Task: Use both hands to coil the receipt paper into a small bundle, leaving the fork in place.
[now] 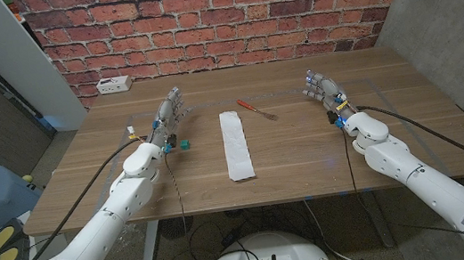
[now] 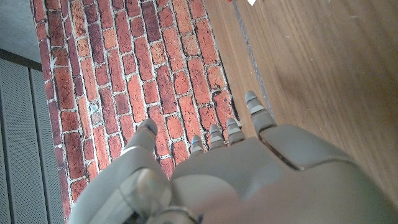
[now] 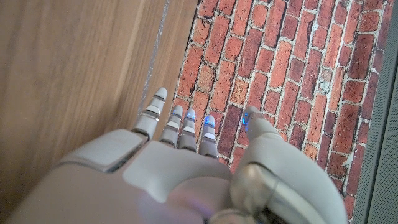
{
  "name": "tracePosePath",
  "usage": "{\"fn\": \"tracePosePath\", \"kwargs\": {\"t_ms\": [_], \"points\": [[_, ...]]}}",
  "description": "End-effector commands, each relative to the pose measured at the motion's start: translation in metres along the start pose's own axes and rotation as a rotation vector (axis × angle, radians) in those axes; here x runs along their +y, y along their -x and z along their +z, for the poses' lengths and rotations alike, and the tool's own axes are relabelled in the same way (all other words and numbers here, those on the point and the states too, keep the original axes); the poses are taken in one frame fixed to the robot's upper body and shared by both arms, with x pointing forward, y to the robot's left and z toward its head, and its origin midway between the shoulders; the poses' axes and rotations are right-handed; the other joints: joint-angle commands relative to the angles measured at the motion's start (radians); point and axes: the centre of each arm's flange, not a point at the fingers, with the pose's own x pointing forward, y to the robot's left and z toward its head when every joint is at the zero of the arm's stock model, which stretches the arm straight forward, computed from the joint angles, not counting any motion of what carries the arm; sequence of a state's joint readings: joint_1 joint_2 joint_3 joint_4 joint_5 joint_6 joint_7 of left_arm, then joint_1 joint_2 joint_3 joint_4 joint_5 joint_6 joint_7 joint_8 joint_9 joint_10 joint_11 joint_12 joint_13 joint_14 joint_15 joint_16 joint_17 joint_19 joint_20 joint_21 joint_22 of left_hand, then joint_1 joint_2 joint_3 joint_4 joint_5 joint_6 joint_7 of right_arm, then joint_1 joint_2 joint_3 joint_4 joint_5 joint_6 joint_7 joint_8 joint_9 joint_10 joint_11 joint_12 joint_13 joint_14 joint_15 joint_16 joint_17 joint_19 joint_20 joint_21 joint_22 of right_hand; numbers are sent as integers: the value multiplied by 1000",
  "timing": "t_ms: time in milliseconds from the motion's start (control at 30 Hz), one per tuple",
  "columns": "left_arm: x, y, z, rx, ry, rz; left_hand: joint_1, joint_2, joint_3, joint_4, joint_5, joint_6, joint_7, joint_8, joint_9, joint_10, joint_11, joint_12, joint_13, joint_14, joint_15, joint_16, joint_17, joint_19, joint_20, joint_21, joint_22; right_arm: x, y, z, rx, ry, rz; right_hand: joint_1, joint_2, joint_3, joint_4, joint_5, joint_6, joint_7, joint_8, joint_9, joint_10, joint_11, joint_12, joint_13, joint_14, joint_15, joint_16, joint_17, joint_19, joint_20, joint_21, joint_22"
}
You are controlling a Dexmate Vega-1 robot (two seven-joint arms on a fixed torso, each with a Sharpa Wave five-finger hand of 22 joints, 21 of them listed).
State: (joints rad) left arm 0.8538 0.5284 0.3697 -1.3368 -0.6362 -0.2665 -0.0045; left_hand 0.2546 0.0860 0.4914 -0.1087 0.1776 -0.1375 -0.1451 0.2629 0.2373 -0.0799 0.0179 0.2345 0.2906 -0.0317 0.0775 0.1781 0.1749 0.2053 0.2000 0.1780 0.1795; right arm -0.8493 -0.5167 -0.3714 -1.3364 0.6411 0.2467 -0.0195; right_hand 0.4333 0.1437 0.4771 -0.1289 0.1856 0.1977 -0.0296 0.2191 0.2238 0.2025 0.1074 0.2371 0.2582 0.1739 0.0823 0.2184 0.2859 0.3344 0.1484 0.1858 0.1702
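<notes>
Looking down from the head view, going left to right: white power strip (image 1: pixel 114 85) way back at the table's (image 1: pixel 307 151) far left edge, near the brick wall (image 1: pixel 217 15). Can't read any writing or labels on it, too small. Then the left hand (image 1: pixel 170 116), fingers apart and stretched toward the wall, holding nothing. Same story from its own wrist camera (image 2: pixel 249 168), fingertips reaching out with bare wood beside them. Small teal block (image 1: pixel 184 142) just beside that wrist, on the table.

Dead center, the receipt paper (image 1: pixel 236 145): lying flat and unrolled, long axis running from the near edge toward the wall, pretty much straight away from the robot, far end tipped slightly left. No print readable on it. Sitting between the two hands, touched by neither, nothing lying across it.

Just right of the strip's far end, the fork (image 1: pixel 258 109), red handle pointing back-left, tines toward the near-right, lying diagonal. Close to the paper's top corner but apart from it.

Far right, the right hand (image 1: pixel 324 91), also spread and empty, fingers pointing at the wall, matching its wrist view (image 3: pixel 180 162).
</notes>
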Motion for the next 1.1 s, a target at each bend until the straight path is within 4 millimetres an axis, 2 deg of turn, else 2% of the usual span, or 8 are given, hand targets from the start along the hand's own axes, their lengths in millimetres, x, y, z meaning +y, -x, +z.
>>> {"fn": "tracePosePath", "kwargs": {"t_ms": [33, 300, 500, 1100], "points": [[0, 7, 1, 12, -18, 13, 5, 2, 6, 2, 3, 8, -4, 3, -3, 1, 7, 6, 0, 4, 8, 7, 2, 4, 1, 9, 4, 12, -2, 6, 47, 90, 3, 8, 3, 4, 0, 6, 17, 4, 4, -2, 17, 1, 8, 0, 14, 1, 8, 1, 9, -1, 9, 5], [4, 15, 2, 14, -32, 29, -3, 5, 5, 4, 2, 23, -6, -3, -17, 16, 3, 7, -12, 25, 14, 14, 3, 9, 11, 16, 6, 27, -6, 19, 77, 208, 51, 8, 7, 2, 0, 7, 32, 10, 6, -8, 31, 2, 9, -6, 22, 0, 11, -2, 10, 1, 10, 5], [8, 21, 0, 23, -29, 33, -8, 6, 4, 6, 1, 31, -6, -9, -26, 27, 10, 7, -19, 36, 13, 17, 3, 16, 13, 21, 7, 40, -8, 29, 105, 318, 86, 8, 11, 2, 0, 8, 41, 9, 6, -11, 39, 0, 9, -9, 34, -4, 16, -5, 14, 3, 13, 6], [20, 41, 2, 46, -33, 42, -33, 8, -4, 16, -2, 78, 8, -17, -47, 79, 18, 16, -42, 89, 22, 28, 6, 24, 16, 29, 12, 87, -10, 58, 92, 544, 198, 13, 27, 4, 5, 12, 77, 5, 9, -20, 70, -5, 11, -19, 56, -19, 25, -9, 22, -4, 16, 7]]}}
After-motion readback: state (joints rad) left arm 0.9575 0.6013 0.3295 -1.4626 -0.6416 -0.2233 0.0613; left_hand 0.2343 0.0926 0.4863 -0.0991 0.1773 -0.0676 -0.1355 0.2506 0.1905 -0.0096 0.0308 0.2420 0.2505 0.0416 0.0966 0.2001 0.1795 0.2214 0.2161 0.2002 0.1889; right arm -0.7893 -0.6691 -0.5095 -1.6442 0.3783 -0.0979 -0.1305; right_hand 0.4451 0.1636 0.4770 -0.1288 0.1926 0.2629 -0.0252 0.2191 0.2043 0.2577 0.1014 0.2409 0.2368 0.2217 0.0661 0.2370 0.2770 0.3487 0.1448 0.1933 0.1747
